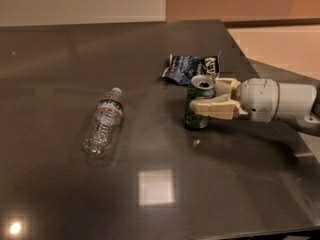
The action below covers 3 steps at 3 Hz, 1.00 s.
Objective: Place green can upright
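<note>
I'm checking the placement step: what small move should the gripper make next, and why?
Probably keep opening the jaws and let go. The green can stands upright, opening on top, its base seemingly on the table. The gripper is opening around its middle, right of the water bottle.

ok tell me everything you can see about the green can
The green can is a small, shiny dark-green metal drink can with a silver rim and an opened top. It stands upright, its base seemingly on the dark table, just in front of the blue snack bag. The gripper is opening around it, one pale finger on each side.
</note>
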Motion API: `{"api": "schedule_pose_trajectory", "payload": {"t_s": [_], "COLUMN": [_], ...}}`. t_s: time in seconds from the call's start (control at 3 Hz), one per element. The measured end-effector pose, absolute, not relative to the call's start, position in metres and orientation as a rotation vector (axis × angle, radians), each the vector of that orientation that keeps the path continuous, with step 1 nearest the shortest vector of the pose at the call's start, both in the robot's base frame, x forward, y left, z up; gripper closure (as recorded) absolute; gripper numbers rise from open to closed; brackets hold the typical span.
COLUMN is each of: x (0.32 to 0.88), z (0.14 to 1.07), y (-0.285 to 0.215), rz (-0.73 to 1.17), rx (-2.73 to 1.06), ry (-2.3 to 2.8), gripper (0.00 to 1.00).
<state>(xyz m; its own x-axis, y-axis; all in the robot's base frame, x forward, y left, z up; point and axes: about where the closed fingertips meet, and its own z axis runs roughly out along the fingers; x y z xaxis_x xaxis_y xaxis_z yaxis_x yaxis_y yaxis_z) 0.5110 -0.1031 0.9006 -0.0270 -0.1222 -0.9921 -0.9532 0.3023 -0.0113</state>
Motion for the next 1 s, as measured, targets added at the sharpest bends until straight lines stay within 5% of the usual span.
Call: {"api": "schedule_pose_trajectory", "payload": {"t_s": [0.67,1.0], "x": [0.5123,0.5121], "z": [0.8932,0.8939], "y": [-0.1043,-0.102], "rz": [0.95,0.952], "rx": [-1.054,-1.058], "ry": [1.436,1.433], "gripper": [0.12,0.0]}}
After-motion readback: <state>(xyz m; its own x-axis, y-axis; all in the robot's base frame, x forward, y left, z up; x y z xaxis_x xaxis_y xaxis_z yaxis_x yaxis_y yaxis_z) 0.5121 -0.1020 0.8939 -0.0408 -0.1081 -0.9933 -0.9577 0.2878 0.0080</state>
